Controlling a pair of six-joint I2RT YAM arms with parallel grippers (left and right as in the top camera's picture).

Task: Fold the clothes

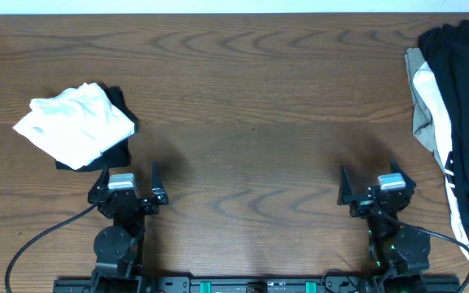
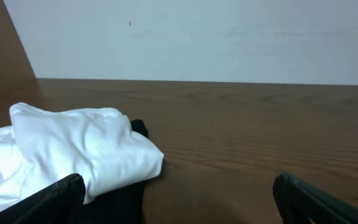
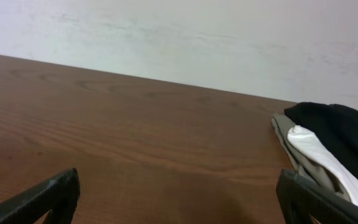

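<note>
The left gripper (image 1: 129, 176) stood with its two dark fingers spread wide and nothing between them, well above the near edge of the brown wood-grain table (image 1: 251, 106). The right gripper (image 1: 370, 181) was likewise fully spread and empty, on the opposite side of the near edge. Neither touched any fabric.

Just beyond the left gripper lay a soft white garment (image 1: 76, 122), loosely bunched instead of squared off, resting on top of a flat black garment (image 1: 120, 104) whose edges showed at its far corner and beneath its near side. In the left wrist view the white cloth sat close in front of the left-hand finger, creased and rounded.

Well away from the right gripper, at the table's far right edge, a heap of unfolded clothes (image 1: 454, 122) trailed toward the near side: a long black piece draped over white and beige ones, partly past the frame.

The left bundle looked like a finished or half-finished stack, though the white piece seemed too rumpled to count as neatly folded. The right heap appeared untouched, so most of the folding was probably ahead. The middle of the table was bare wood.
</note>
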